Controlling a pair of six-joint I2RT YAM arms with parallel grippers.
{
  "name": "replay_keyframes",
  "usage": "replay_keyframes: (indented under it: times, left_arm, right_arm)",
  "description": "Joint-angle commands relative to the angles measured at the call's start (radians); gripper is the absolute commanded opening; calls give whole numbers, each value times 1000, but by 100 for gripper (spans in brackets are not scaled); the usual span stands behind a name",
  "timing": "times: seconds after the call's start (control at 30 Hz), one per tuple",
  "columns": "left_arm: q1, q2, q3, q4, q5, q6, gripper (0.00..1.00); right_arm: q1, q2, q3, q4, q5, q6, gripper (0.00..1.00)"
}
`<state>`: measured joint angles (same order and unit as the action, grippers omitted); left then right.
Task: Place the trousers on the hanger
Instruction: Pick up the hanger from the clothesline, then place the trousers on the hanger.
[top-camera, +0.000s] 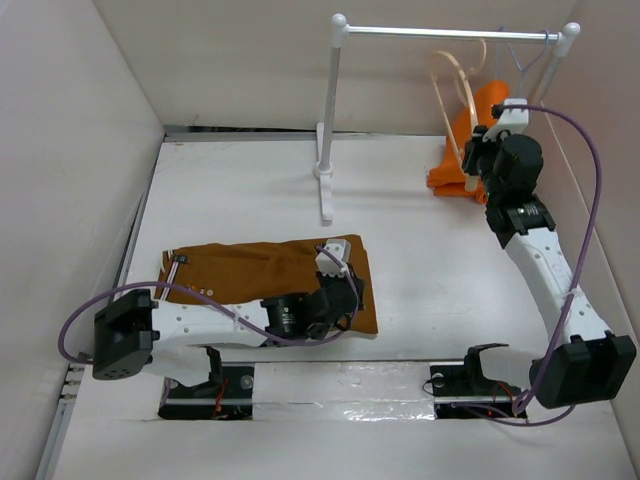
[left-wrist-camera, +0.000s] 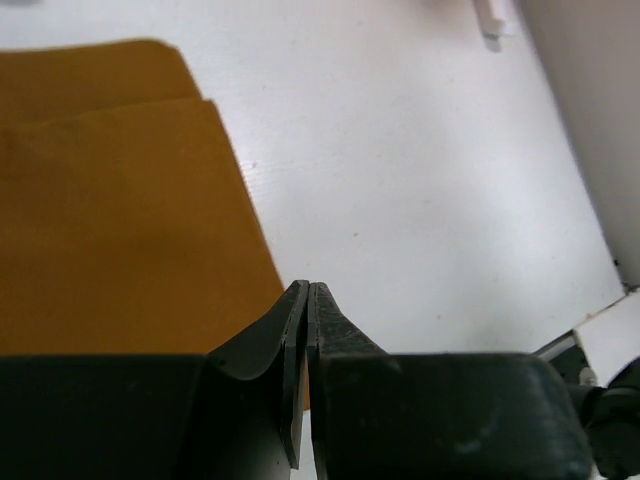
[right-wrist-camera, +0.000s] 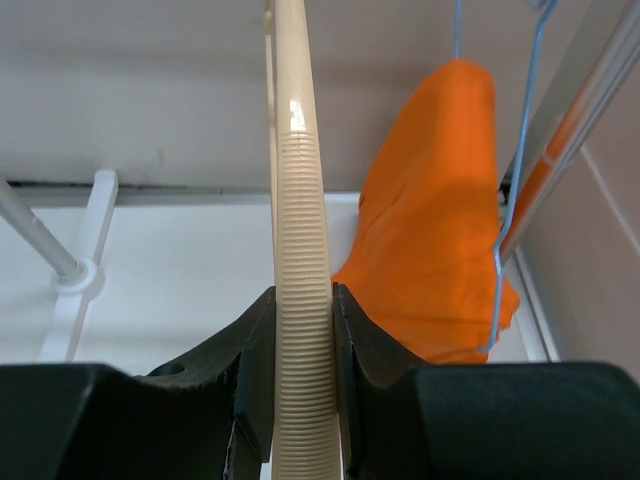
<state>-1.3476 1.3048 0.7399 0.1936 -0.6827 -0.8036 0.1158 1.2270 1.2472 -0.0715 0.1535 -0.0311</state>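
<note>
The rust-brown trousers (top-camera: 250, 275) lie folded flat on the white table at the left. My left gripper (top-camera: 348, 298) hovers over their right end. In the left wrist view it (left-wrist-camera: 308, 290) is shut with nothing between its fingers, just past the edge of the trousers (left-wrist-camera: 110, 220). The pale beige hanger (top-camera: 448, 105) is off the rail at the back right. My right gripper (top-camera: 470, 158) is up there, and in its wrist view it (right-wrist-camera: 303, 292) is shut on the ribbed bar of the hanger (right-wrist-camera: 298, 180).
A white clothes rack (top-camera: 450, 32) stands at the back, its left post (top-camera: 328, 120) footed on the table. A bright orange garment (right-wrist-camera: 440, 230) hangs on a thin blue wire hanger (right-wrist-camera: 520, 200) just right of the beige one. Side walls enclose the table.
</note>
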Motion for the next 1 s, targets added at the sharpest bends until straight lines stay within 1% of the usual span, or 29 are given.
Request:
replay_keyframes:
  times: [0.0,0.07,0.1,0.13,0.17,0.2,0.23,0.3,0.33,0.37,0.4,0.43,0.5,0.57,0.6,0.63,0.73,0.77,0.9,0.97]
  left_arm:
    - [-5,-62,91,14,-31,93,0]
    - [-5,-75,127,12,-40,118,2]
    - [-5,-79,147,20,-46,141,5]
    - [-5,-84,157,27,-48,153,15]
    - [-5,-84,165,36,-55,167,20]
    - [-5,-84,179,46,-61,179,25]
    - [-5,-75,205,52,-64,208,34]
    - [14,-56,234,53,-60,224,40]
    - [51,-32,272,44,-46,224,43]
    - [74,-16,291,29,1,219,44]
    - [94,-3,324,12,20,221,44]
    - [128,28,340,13,31,225,44]
    - [163,63,387,29,80,241,45]
    - [203,140,436,35,129,257,45]
    - [203,171,472,12,135,273,45]
    - [214,239,548,-5,140,280,45]
    - [214,361,686,-60,181,297,45]
    - [214,385,708,-60,207,300,45]
    - [237,497,814,-80,215,305,46]
    - [260,572,895,-97,222,308,46]
  right_arm:
    - [16,-66,-98,108,30,28,0]
    - [16,-111,-147,113,32,65,0]
    - [25,-132,-201,110,26,68,0]
    - [45,-153,-233,108,26,74,0]
    - [59,-174,-271,117,30,88,0]
    - [76,-213,-346,124,41,95,0]
    - [94,-230,-385,128,53,103,0]
    - [154,-274,-461,130,92,138,0]
    - [174,-290,-541,137,104,145,0]
    - [194,-306,-581,142,122,163,0]
    - [226,-322,-618,145,150,178,0]
    - [238,-351,-682,144,153,189,0]
    - [278,-377,-736,139,152,220,0]
    - [309,-411,-802,136,146,246,0]
    - [326,-419,-819,139,159,253,0]
    - [356,-425,-831,138,168,258,0]
    - [390,-435,-850,113,225,272,0]
    - [406,-437,-848,96,233,281,0]
    - [458,-446,-873,93,257,296,0]
    - [467,-449,-894,105,273,304,0]
